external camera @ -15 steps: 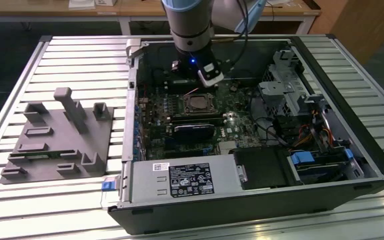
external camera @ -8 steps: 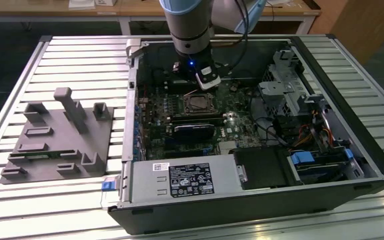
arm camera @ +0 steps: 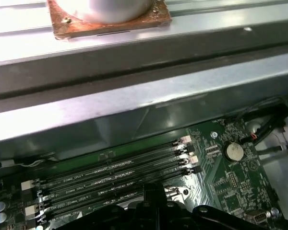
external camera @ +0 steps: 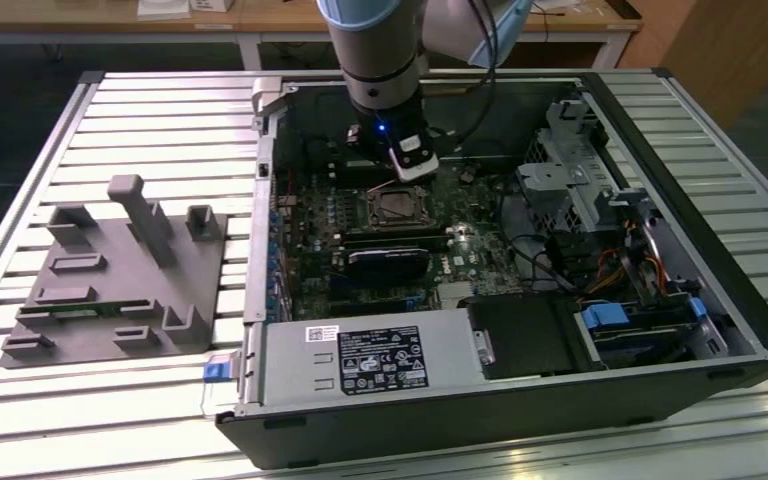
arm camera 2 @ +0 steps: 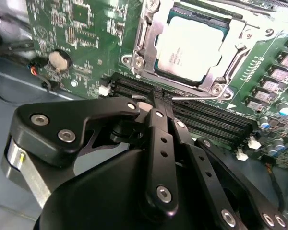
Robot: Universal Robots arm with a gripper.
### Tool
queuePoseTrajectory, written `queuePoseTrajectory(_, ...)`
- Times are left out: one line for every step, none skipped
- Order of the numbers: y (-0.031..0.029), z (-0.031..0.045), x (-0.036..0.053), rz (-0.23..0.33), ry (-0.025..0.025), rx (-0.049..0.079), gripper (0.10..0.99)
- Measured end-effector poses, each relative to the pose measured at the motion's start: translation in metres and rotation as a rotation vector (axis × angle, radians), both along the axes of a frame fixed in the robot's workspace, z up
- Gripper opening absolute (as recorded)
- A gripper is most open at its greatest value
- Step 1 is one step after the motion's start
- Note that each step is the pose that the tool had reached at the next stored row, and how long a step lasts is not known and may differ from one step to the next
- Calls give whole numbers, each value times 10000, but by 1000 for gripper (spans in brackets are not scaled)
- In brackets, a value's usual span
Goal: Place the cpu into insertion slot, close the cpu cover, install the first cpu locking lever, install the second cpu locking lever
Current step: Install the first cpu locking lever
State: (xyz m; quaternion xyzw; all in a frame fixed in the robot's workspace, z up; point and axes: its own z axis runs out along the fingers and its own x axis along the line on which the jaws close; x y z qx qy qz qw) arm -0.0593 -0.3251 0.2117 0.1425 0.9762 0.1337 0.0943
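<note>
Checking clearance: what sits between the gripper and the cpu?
In the second wrist view, black memory slots and a thin metal lever lie between the gripper and the cpu.

Small print stands on the label [external camera: 377, 362] of the power supply box [external camera: 284, 378] and on the cpu [arm camera 2: 189, 45] top; I cannot read any of it.
</note>
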Motion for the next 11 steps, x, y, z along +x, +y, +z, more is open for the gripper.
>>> queuePoseTrajectory(0, -3, 0, -132, 0, 0, 106)
queuePoseTrajectory(0, -6, 0, -245, -1, 1, 106)
queuePoseTrajectory(1, -8, 0, -331, -1, 1, 106)
queuePoseTrajectory(2, -11, 0, -404, -1, 1, 106)
queuePoseTrajectory(7, -13, 0, -470, -1, 0, 106)
queuePoseTrajectory(15, -14, 0, -514, -1, -1, 106)
queuePoseTrajectory(24, -15, 0, -545, 0, -4, 106)
queuePoseTrajectory(35, -17, 0, -572, 0, -6, 106)
queuePoseTrajectory(45, -18, 0, -599, 0, -7, 106)
queuePoseTrajectory(51, -19, 0, -625, -1, -8, 106)
queuePoseTrajectory(53, -21, -1, -663, -1, -9, 106)
